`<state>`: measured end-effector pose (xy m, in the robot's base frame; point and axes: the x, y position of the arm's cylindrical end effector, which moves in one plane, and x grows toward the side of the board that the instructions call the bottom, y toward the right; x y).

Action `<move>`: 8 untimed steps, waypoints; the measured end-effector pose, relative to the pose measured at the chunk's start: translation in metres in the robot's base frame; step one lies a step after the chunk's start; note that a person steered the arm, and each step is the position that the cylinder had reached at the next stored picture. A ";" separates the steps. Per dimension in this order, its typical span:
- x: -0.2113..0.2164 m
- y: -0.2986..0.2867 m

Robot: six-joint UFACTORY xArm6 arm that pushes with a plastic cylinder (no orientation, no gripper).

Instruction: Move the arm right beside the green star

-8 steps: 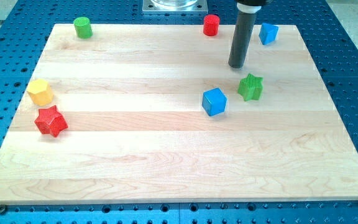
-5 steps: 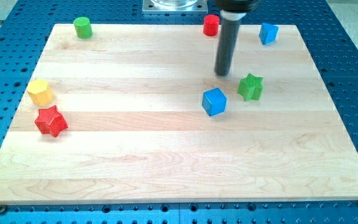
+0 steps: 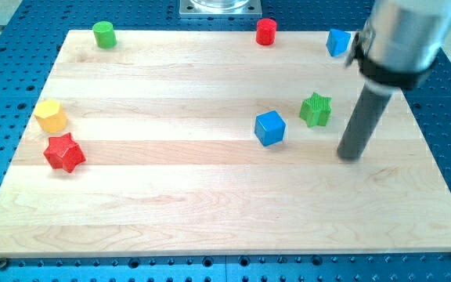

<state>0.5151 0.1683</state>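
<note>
The green star (image 3: pixel 315 109) lies on the wooden board (image 3: pixel 210 196), right of centre. My tip (image 3: pixel 351 156) rests on the board below and to the right of the star, a short gap away and not touching it. The rod rises from the tip toward the view's top right. A blue cube (image 3: pixel 270 128) sits just left of the star and slightly lower.
A blue block (image 3: pixel 337 41) and a red cylinder (image 3: pixel 266 31) stand near the board's top edge. A green cylinder (image 3: pixel 104 34) is at the top left. A yellow block (image 3: pixel 51 115) and a red star (image 3: pixel 63 152) sit at the left edge.
My tip has swung from above and left of the green star to below and right of it. No block has moved.
</note>
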 end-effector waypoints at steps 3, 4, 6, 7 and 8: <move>-0.093 0.057; -0.110 0.052; -0.144 0.067; -0.142 0.047; -0.106 0.016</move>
